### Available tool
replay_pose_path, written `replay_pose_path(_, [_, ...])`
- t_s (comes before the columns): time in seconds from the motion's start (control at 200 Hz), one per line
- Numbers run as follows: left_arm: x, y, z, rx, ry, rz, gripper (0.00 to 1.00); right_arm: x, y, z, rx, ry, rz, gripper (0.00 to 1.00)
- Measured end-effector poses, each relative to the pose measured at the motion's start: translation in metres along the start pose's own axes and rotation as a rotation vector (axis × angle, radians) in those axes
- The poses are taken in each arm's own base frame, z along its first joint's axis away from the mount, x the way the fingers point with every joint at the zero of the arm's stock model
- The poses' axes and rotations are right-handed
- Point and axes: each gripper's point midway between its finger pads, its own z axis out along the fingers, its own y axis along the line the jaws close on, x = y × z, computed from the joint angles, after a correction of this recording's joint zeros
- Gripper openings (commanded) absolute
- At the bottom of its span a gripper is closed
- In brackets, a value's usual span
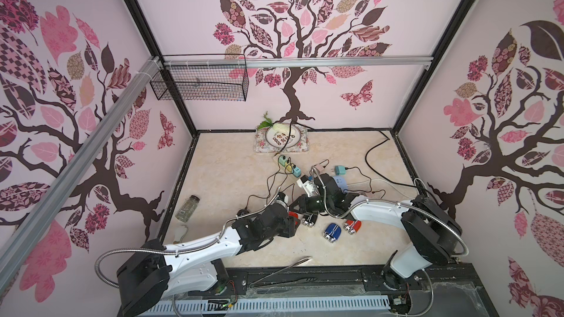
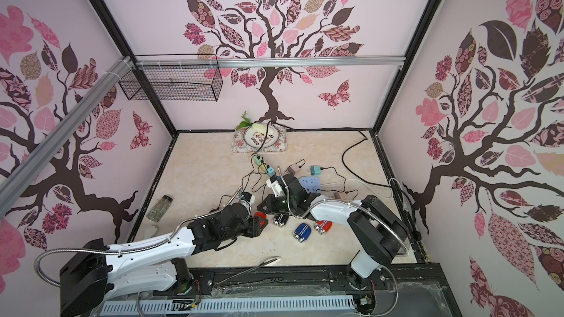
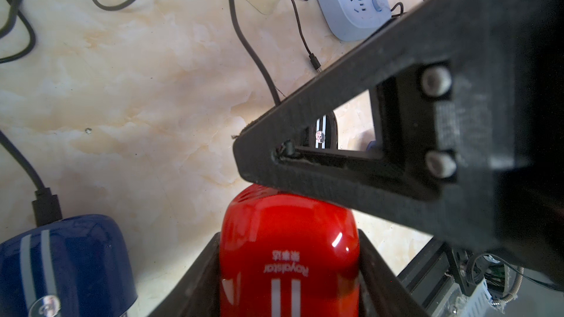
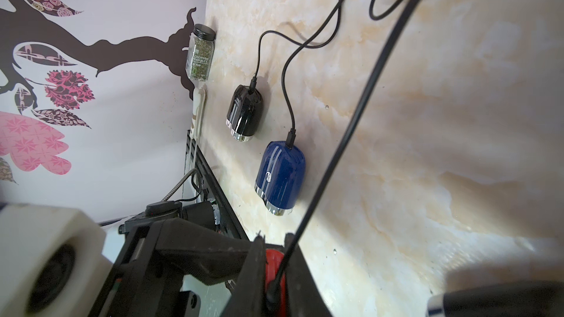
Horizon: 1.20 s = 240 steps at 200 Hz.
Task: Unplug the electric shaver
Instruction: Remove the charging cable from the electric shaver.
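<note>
Grip low in frame

Left gripper [image 3: 288, 234] clamps the red electric shaver [image 1: 293, 215], lower centre in both top views. Right gripper [image 4: 276, 247], jaws narrow, flanks its cable plug [image 4: 272, 292]; contact cannot be told

White arms [image 1: 198, 243] with black joints [image 1: 433, 239], black pincers [image 1: 293, 219], ribbed silver hoses [image 1: 134, 250].

A tray [image 1: 259, 147] lies on the desk [image 1: 225, 178] at the middle of its back edge, a plate [image 1: 293, 142] on it. Just in front lie chargers [image 1: 283, 161], and right of them a power strip [image 2: 308, 184]. Nearer the front edge lie, side by side, the leftmost shaver [image 1: 293, 215], second shaver [image 1: 308, 220], third shaver [image 1: 332, 232] and rightmost shaver [image 1: 352, 226]. A jar [image 1: 187, 207] lies by the left edge, tweezers [image 1: 300, 260] across the front edge.
</note>
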Motion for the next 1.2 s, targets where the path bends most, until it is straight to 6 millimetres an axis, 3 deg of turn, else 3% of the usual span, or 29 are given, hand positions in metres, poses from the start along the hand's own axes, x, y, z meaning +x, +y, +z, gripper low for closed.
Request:
replay_pose_path(0.93, [0.006,0.001,-0.003,0.024,0.007,-0.011,0.00,0.000,0.001,0.001,0.024,0.010,-0.014,0.08])
replay_pose_path(1.2, [0.017,0.009,-0.003,0.010,0.037,-0.013,0.00,-0.012,0.009,0.001,0.020,-0.016,-0.031,0.08])
